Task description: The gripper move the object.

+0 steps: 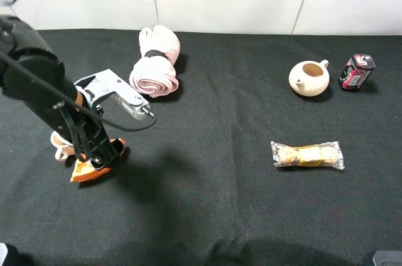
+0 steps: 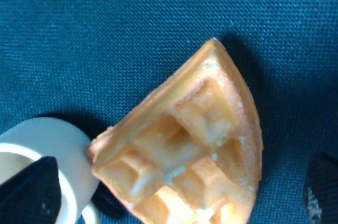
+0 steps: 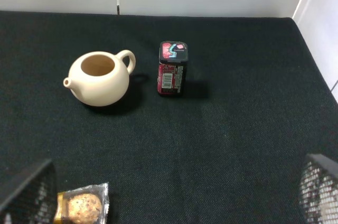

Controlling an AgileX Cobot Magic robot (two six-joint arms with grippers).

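Note:
The orange-yellow waffle wedge lies on the black cloth at the left, grid side up. My left gripper is lowered right over it. In the left wrist view the wedge lies between the two dark fingertips, which stand wide apart and do not touch it. The left gripper is open. My right gripper is open and empty, above the cloth on the right side; it cannot be made out in the exterior view.
A small cream cup touches the wedge's edge. A pink rolled towel lies at the back. A cream teapot, a red can and a clear-wrapped snack pack lie on the right.

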